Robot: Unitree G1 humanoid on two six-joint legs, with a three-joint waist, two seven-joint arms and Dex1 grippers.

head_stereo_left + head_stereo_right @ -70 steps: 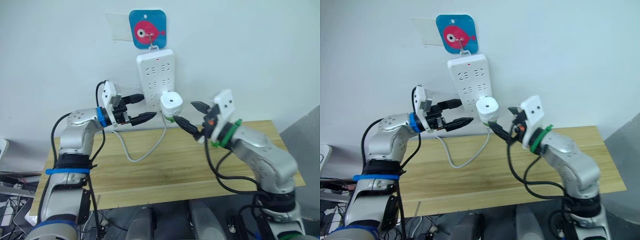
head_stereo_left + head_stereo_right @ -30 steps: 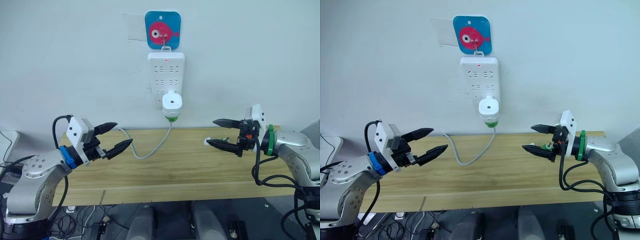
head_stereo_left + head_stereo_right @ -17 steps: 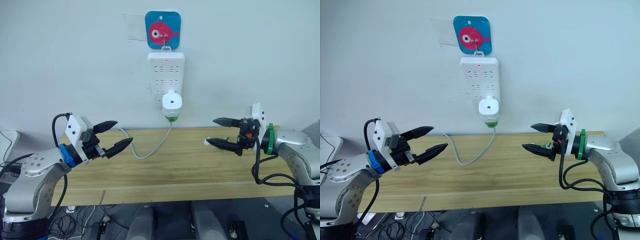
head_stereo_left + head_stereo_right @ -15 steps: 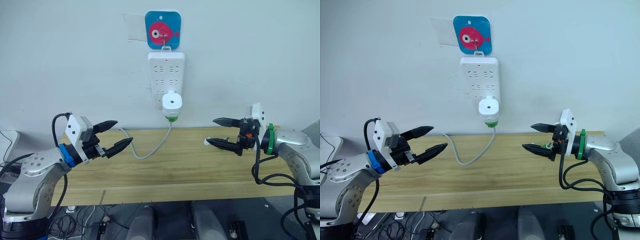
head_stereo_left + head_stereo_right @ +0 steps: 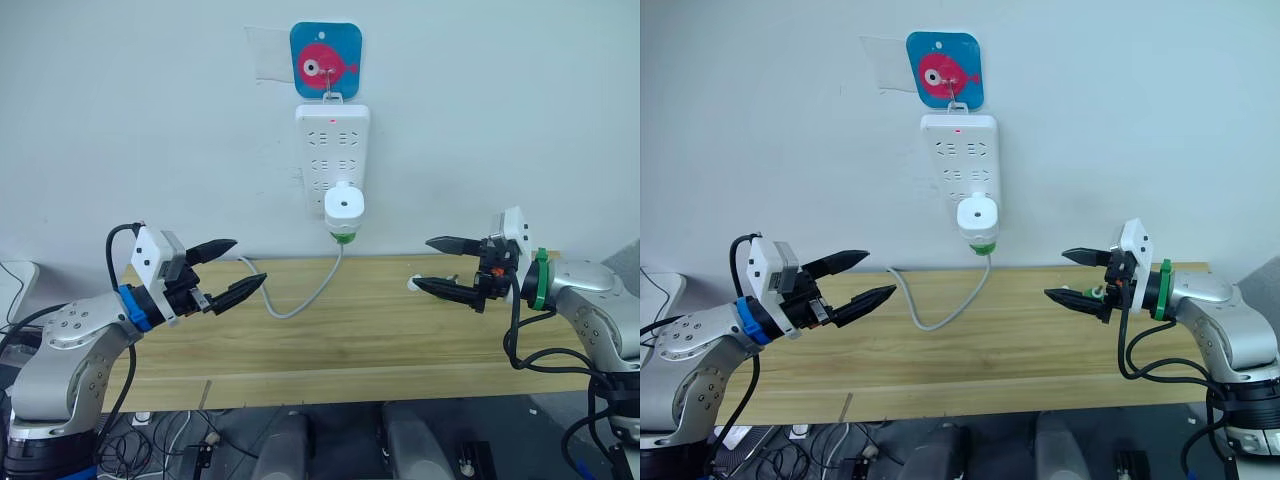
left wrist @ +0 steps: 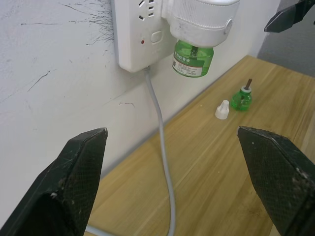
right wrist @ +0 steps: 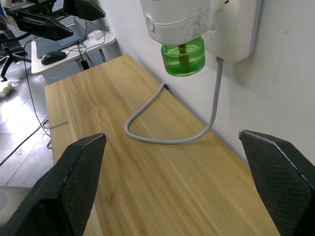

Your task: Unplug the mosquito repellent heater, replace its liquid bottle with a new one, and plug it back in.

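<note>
Left eye view: my left gripper and right gripper hang over opposite ends of the long pale wooden tabletop, both spread wide and holding nothing. Near the tabletop's far edge, right of centre, stand a small green liquid bottle with a dark wick and a little white cap. Beyond, the small white rounded mosquito repellent heater, green bottle under it, sits plugged into the tall white multi-socket power strip on the wall. I judge the step is best done by steadying the strip with one gripper and drawing the heater straight out by its sides, clear of the grey cable.
</note>
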